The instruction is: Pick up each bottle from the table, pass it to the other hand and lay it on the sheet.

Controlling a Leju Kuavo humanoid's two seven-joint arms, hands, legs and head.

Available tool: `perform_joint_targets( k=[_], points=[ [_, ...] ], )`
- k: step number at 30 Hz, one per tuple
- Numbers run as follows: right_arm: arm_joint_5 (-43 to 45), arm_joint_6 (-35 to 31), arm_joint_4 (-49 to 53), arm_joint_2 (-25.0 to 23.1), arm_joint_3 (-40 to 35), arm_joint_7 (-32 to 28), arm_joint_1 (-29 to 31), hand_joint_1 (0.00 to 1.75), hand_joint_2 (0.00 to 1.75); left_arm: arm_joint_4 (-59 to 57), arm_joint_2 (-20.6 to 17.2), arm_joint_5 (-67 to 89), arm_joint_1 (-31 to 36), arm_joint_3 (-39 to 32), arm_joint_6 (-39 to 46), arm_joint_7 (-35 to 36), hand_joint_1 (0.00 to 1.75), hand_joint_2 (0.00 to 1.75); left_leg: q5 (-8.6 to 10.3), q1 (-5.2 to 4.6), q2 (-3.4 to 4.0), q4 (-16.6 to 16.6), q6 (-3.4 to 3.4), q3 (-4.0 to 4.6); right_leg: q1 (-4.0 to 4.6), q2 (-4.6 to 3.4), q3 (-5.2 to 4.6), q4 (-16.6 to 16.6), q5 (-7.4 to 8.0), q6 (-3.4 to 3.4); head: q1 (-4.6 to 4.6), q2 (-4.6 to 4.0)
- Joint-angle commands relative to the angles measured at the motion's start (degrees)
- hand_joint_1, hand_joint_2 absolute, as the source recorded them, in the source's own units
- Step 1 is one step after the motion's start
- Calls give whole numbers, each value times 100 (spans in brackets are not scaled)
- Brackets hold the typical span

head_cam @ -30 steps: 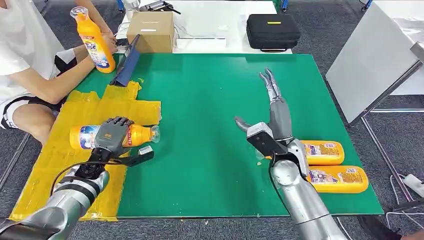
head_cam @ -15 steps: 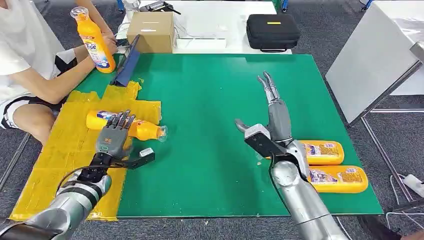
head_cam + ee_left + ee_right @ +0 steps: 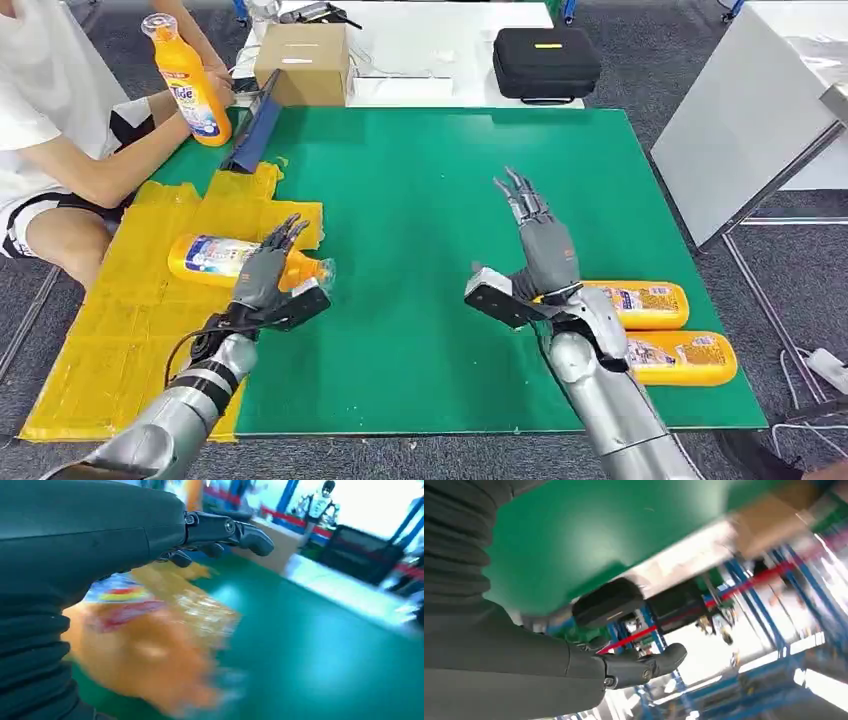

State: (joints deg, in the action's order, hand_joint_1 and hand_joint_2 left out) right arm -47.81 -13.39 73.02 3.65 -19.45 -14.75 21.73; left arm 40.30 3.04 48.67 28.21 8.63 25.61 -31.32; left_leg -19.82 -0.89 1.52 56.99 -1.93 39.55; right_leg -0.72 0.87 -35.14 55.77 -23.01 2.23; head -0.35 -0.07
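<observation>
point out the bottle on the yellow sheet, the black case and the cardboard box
bottle on the yellow sheet (image 3: 205, 256), head view, on its label
black case (image 3: 545, 62), head view, on the middle of its lid
cardboard box (image 3: 302, 63), head view, on its front face

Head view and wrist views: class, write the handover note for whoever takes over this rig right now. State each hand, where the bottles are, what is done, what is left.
Left hand: open, fingers spread, just above the bottle on the sheet, not gripping it.
Right hand: open, holding nothing, raised over the green table.
Done: one bottle lies on its side on the yellow sheet.
Left: two bottles lie side by side at the table's right edge, beside the right arm.
A person at the table's left side holds another bottle upright.
</observation>
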Motion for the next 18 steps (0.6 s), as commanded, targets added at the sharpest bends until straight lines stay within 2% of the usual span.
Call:
perform_joint_targets(
  k=[1,2,6,7,8,9,12,14,15,16,18],
  points=[
    [-296,373,-239,892,111,117,25,0,175,3822,-24,111,-1225,825,67,557,0,175,-37,14,-31,22,20,-44,7,7,57,7,-34,-9,0,0],
    [-338,431,-220,977,171,196,-29,0,175,4112,-3,169,-1327,836,362,593,0,175,-27,9,-30,16,16,-28,3,11,39,6,-26,-7,2,0],
    [-373,489,-203,1040,236,201,-112,0,175,4412,-13,157,-1393,844,465,717,0,175,-23,10,-27,12,14,-17,6,10,28,3,-25,0,2,0],
    [-425,569,-182,1122,250,245,-174,0,175,4602,-12,-94,-1440,816,523,668,0,175,-57,16,-38,33,32,-64,7,3,76,20,-56,-10,-2,0],
    [-436,619,-197,1178,273,253,-196,0,175,4785,-12,-341,-1490,772,520,624,0,175,-56,16,-32,30,32,-64,7,-4,75,19,-55,-8,0,2],
    [-441,670,-208,1258,314,272,-233,0,175,4983,-35,-622,-1537,718,473,549,0,175,-22,11,-25,8,13,-19,8,7,31,0,-25,3,0,0],
    [-482,848,-273,1505,400,256,-293,0,175,5336,-13,-1358,-1679,527,-9,493,0,175,-23,11,-29,10,12,-19,11,12,30,1,-27,5,-4,0],
    [-350,1370,-237,2136,397,269,-379,0,175,5230,20,-1642,-1735,464,-395,412,0,175,-21,10,-31,6,10,-20,9,16,31,-1,-28,6,0,0],
    [-246,1409,-260,2274,487,149,-397,0,175,5180,35,-1639,-1744,474,-396,383,0,175,-28,10,-40,11,12,-29,8,21,44,2,-35,5,-2,2],
    [-205,1421,-276,2333,545,75,-404,0,175,5129,51,-1636,-1737,482,-381,346,0,175,-35,9,-54,15,13,-42,5,33,60,4,-44,6,-2,2],
    [-205,1421,-276,2333,545,75,-404,0,175,5129,51,-1636,-1737,482,-381,346,0,175,-11,3,-39,-2,3,-12,0,28,24,-6,-21,10,-4,0]
  ],
)
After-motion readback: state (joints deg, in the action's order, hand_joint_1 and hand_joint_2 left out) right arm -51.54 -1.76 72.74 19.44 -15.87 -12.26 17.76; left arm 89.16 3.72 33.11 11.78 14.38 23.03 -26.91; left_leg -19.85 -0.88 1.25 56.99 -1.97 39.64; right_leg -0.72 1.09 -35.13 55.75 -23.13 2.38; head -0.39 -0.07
